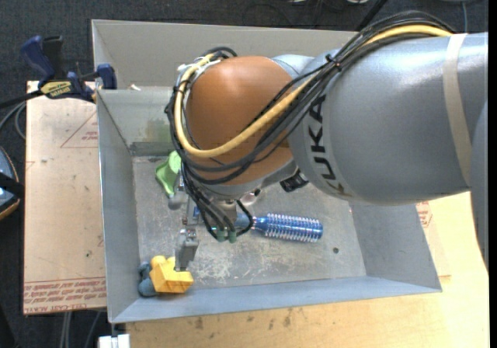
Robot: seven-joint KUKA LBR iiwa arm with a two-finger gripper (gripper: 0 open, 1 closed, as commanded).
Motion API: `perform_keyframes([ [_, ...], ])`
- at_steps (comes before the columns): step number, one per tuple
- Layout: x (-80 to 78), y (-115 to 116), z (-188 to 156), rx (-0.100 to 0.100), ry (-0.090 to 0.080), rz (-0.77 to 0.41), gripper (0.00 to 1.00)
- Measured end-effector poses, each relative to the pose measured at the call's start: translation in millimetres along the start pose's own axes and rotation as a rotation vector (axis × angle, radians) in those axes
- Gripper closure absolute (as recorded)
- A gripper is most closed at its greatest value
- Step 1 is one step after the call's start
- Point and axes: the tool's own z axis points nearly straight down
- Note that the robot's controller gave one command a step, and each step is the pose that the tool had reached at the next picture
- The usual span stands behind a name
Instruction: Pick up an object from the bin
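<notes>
Camera view: grey metal bin (116,183) with few loose things in it, the arm's rounded orange wrist cover (233,106) hiding most of the middle. Below the cover a grey tip of the jaws hangs near the bin's lower-left corner, just above and right of a yellow plastic block (169,275) lying on the floor. A small dark blue-grey lump (146,286) touches the block's left side. A blue bristled hairbrush (289,227) lies on its side right of the jaws, its handle end tucked under the cables. A crumpled green soft piece (166,173) sits up by the left wall, partly under the cover. Cannot tell how far open the jaws stand, and nothing is seen held in them. Likely target, judging by position, is the yellow block. To do this well, centre over the block rather than its right edge, and turn the wrist so the jaws close across its narrow sides. Go down until nearly at the bin floor — the block is low. Keep clear of the lump and the left wall. Risk: an off-centre close nudges the block into the corner.
</notes>
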Motion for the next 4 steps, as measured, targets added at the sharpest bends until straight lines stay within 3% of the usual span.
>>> perform_keyframes([
  [1, -28.9, -104, 70, 0.003, -0.003, -0.032, 0.0],
  [2, -35.6, -136, 150, -0.004, -0.015, 0.044, 0.0],
  [3, -33.7, -137, 153, -0.003, -0.007, 0.045, 1.0],
  [4, -51.2, -156, 28, -0.003, -0.017, 0.074, 1.0],
])
